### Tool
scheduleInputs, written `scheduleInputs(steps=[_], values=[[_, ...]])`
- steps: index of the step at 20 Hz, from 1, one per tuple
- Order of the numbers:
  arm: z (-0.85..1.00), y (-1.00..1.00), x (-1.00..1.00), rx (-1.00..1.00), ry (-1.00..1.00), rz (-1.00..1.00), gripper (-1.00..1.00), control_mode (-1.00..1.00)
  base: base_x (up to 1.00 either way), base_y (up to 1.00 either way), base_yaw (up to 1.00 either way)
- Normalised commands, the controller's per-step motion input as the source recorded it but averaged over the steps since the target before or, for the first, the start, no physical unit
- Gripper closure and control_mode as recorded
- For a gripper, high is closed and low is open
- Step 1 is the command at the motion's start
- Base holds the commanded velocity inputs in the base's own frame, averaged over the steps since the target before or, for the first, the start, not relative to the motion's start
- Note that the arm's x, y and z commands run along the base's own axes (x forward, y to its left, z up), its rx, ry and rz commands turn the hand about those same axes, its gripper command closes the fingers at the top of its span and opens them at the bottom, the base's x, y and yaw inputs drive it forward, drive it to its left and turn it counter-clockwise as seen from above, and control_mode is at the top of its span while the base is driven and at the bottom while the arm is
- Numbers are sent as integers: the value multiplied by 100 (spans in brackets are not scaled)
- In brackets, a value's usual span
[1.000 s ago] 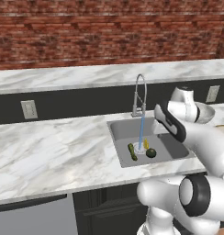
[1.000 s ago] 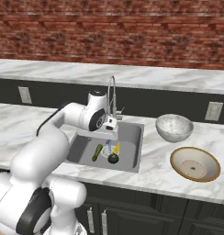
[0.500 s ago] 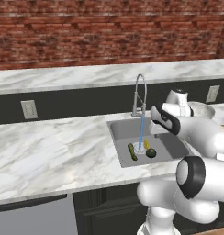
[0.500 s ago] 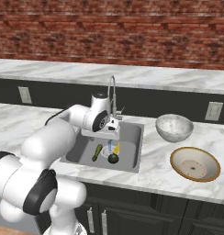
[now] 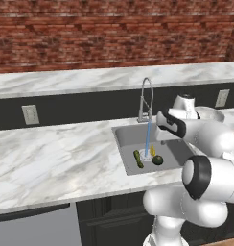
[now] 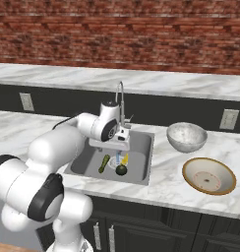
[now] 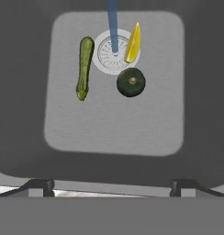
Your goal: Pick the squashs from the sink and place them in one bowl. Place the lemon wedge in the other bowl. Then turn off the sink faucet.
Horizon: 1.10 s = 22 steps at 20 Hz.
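Note:
The sink (image 5: 172, 150) holds a slim yellowish-green squash (image 7: 84, 68), a round dark green squash (image 7: 131, 82) and the yellow lemon wedge (image 7: 132, 43) lying at the drain. Water runs from the chrome faucet (image 6: 121, 101) onto the drain. My gripper (image 7: 113, 186) hangs open above the basin's near side, well above all three pieces and touching none. On the counter right of the sink stand the grey-white bowl (image 6: 186, 137) and the shallow tan bowl (image 6: 208, 175). The same pieces appear from the side as squash (image 5: 138, 159), squash (image 5: 157, 160) and wedge (image 5: 152, 151).
White marble counter (image 5: 56, 158) runs to both sides of the sink, with a dark backsplash and a brick wall behind. A wall outlet (image 6: 229, 118) sits behind the bowls. The faucet's tall neck rises just beyond my hand.
The arm's elbow has shifted a little while the hand has stayed over the sink. The jaws stay open and the pieces in the basin have not moved.

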Motion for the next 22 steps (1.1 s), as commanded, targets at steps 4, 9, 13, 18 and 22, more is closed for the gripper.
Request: scheduleInputs(steps=[4, 9, 13, 18, 22], values=[[-21, 0, 10, 0, -1, 0, -100, -100, 0, 0, 0], [-23, 0, 0, 0, -10, 0, -100, -100, 0, 0, 0], [-21, 0, 0, 0, -9, 0, -100, -100, 0, 0, 0], [-18, 0, 6, 0, -4, 0, -100, -100, 0, 0, 0], [-17, 0, 22, 0, 0, 0, -100, -100, 0, 0, 0]])
